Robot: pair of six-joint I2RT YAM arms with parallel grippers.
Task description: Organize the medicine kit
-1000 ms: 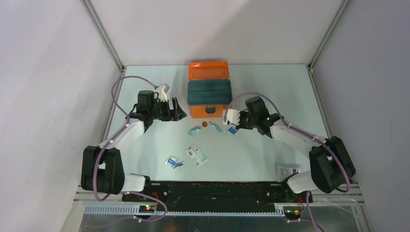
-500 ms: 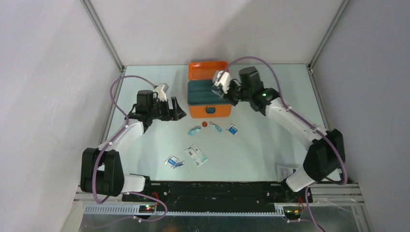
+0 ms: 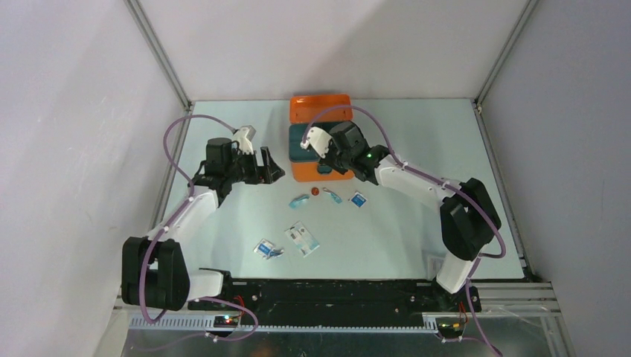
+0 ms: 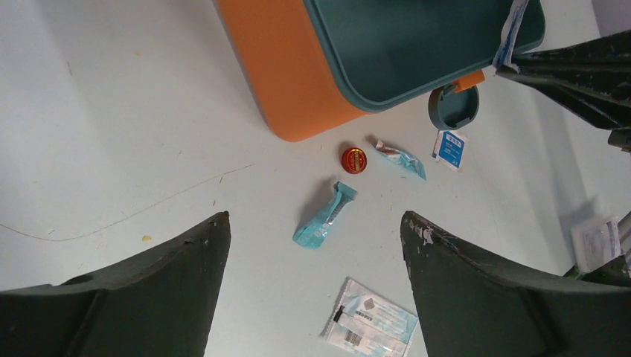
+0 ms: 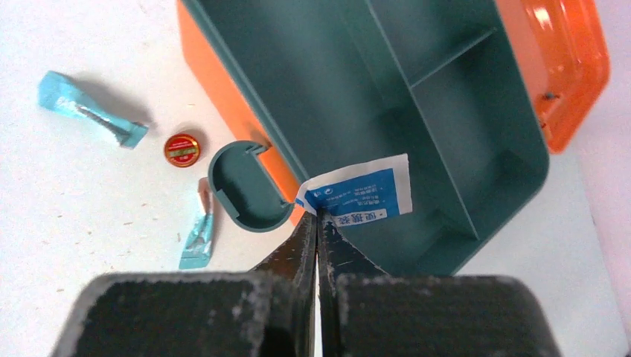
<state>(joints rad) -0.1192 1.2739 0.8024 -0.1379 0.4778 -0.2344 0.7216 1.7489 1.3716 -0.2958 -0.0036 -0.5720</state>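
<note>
- Your right claw (image 5: pixel 316 216) holds a blue-and-white sachet (image 5: pixel 361 195). The sachet carries a small round logo and white Chinese characters on its blue band, too small to read with certainty.
- The clear packet (image 4: pixel 368 323) near the middle of the bench (image 3: pixel 417 149) shows a barcode and a diamond mark. Its print is too fine to read.
- The red tin (image 4: pixel 353 160) has a gold-ringed label, also unreadable.
- The right claw's jaws are pressed together, pinching one corner of the sachet. It hangs over the tray (image 5: pixel 335 67), just inside the front rim by the latch (image 5: pixel 242 186). Whether it touches the tray cannot be told.
- Your left claw (image 4: pixel 314 219) is spread wide and holds nothing. It hovers over bare bench to the left of the kit (image 3: pixel 320 172), and its wrist view looks down on a long teal sachet (image 4: pixel 324 219).
- The kit is a bright orange box with rounded corners, sitting at the middle of the bench's far edge. Its lid (image 3: pixel 320 108) is thrown back flat towards that edge.
- The dark teal tray sits inside the box. Its dividers make one long compartment and smaller ones, and the compartments in view are bare.
- The teal latch hangs open on the front wall.
- Just in front of the kit lie the tin, a short teal sachet (image 4: pixel 402 158) and a blue square sachet (image 4: pixel 449 147).
</note>
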